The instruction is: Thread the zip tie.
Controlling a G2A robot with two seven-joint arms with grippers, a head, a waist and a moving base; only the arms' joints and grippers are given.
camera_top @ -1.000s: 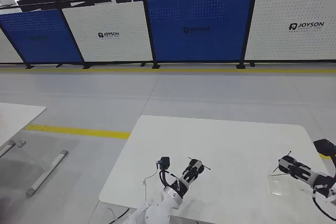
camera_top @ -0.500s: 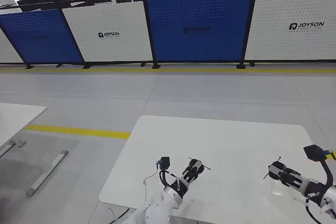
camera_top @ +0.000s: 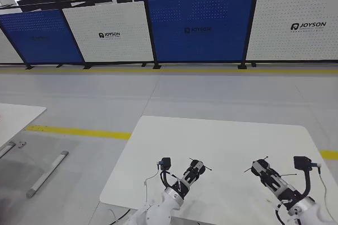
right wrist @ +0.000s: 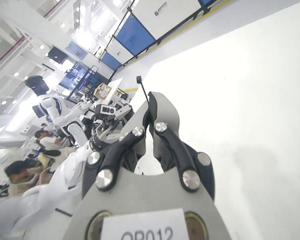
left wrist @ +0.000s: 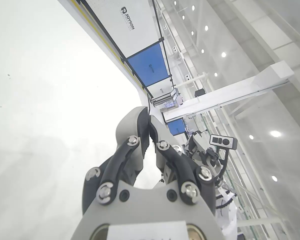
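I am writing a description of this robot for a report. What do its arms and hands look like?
The left hand and the right hand each have two grey fingers with black ridged pads, black link bars with round silver bolts, and a grey base bearing a white label. The left arm and right arm are white, black near the wrist.

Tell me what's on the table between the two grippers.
Bare table in the top view, between the left gripper and the right gripper, which pinches the zip tie.

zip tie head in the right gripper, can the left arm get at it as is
Probably yes: only bare table lies between left gripper and right gripper, and the zip tie head sticks out free.
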